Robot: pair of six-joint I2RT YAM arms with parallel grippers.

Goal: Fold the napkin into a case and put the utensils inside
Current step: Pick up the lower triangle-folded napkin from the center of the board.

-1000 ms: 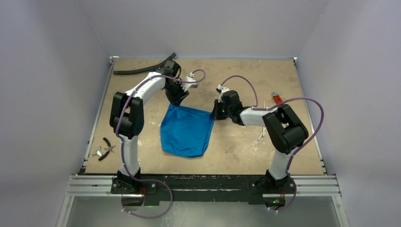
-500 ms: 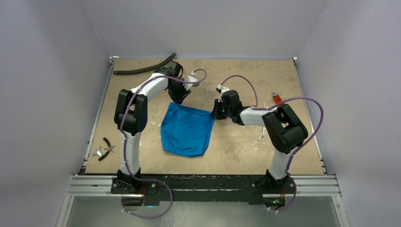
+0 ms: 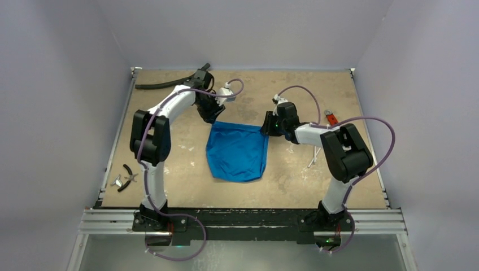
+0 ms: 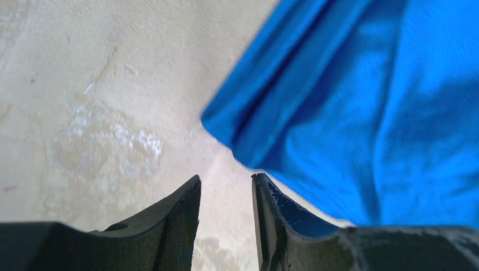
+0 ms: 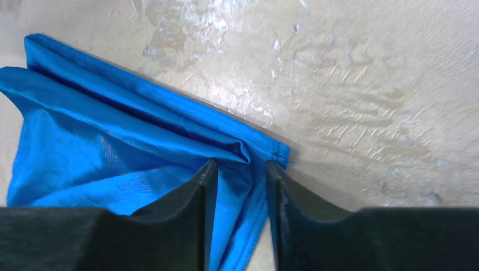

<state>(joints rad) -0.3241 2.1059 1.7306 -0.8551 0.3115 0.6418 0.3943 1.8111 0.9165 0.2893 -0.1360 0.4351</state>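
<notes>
The blue napkin lies folded on the tan table, wide at its far edge and narrowing toward the near edge. My left gripper sits at its far left corner. In the left wrist view the left gripper is open over bare table, with the napkin corner just ahead and to the right. My right gripper is at the far right corner. In the right wrist view the right gripper is open, with the hemmed napkin corner lying loose between its fingers. The thin utensils lie beside the right arm.
A black curved hose lies at the far left of the table. A red-handled wrench lies at the far right. Black pliers and a small metal piece lie near the left edge.
The napkin has slid to the right and a little farther back, pulled by the right gripper, which has since opened. The left gripper stayed nearly in place as the napkin's far left corner slid to it.
</notes>
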